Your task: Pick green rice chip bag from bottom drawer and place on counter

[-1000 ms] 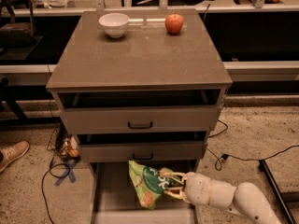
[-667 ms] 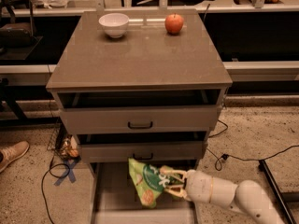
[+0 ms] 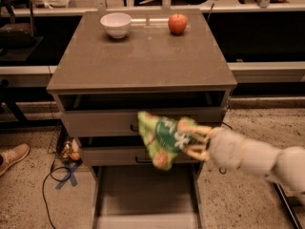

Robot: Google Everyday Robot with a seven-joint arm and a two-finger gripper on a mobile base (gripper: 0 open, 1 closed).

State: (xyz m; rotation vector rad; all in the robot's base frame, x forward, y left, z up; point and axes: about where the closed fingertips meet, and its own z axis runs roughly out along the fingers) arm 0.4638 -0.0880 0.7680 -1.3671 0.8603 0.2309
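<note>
The green rice chip bag point(image 3: 164, 137) hangs in the air in front of the two grey drawers, well above the open bottom drawer point(image 3: 145, 194). My gripper point(image 3: 196, 141) comes in from the right on a white arm and is shut on the bag's right edge. The bag is tilted, its lower corner pointing down. The counter point(image 3: 138, 56) lies above and behind the bag. The bottom drawer's floor shows nothing on it.
A white bowl point(image 3: 116, 24) and a red apple point(image 3: 177, 23) stand at the back of the counter. Cables and blue tape point(image 3: 64, 175) lie on the floor to the left, beside a shoe point(image 3: 12, 156). Shelving runs behind the cabinet.
My gripper has lifted the bag up out of the bottom drawer, to the height of the middle drawers. The view has not shifted.
</note>
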